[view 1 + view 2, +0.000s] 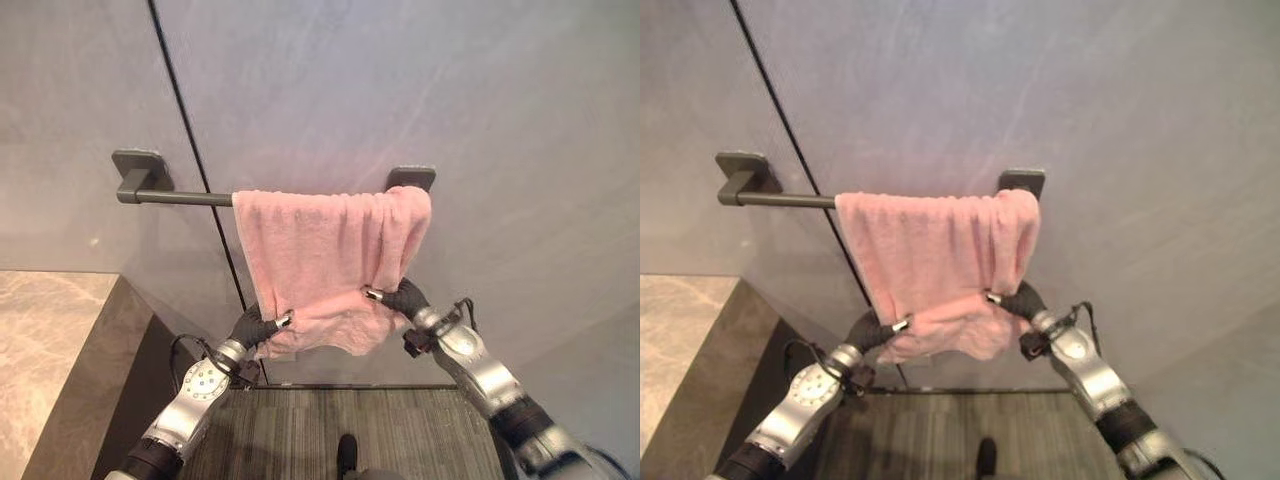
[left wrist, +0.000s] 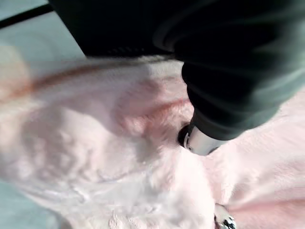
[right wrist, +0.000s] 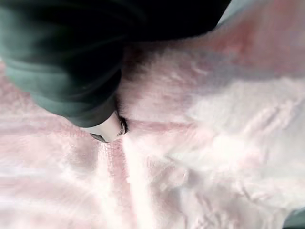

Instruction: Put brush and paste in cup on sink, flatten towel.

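- Where the dark rail [image 1: 185, 197] crosses the grey wall [image 1: 400, 90], you have the pink towel [image 1: 320, 255] draped over its right end, bunched in vertical folds against the right bracket [image 1: 412, 177], with the left stretch of the rail bare up to the left bracket [image 1: 140, 170]
- Your left hand [image 1: 255, 327] is at the towel's lower left corner, fingers curled and pinching the cloth; in the left wrist view one silver finger [image 2: 200, 140] is pressed into the pink pile under the dark cover
- Your right hand [image 1: 400, 298] is at the towel's right edge, a little above the bottom hem, also clamped on the cloth; the right wrist view shows a finger [image 3: 108, 130] sunk into a fold
- The bottom hem hangs crumpled and uneven between your two hands
- The marbled surface [image 1: 45, 350] lies to your lower left, its near corner just beside your left arm
- A dark vertical seam [image 1: 190, 140] runs down the wall behind the rail
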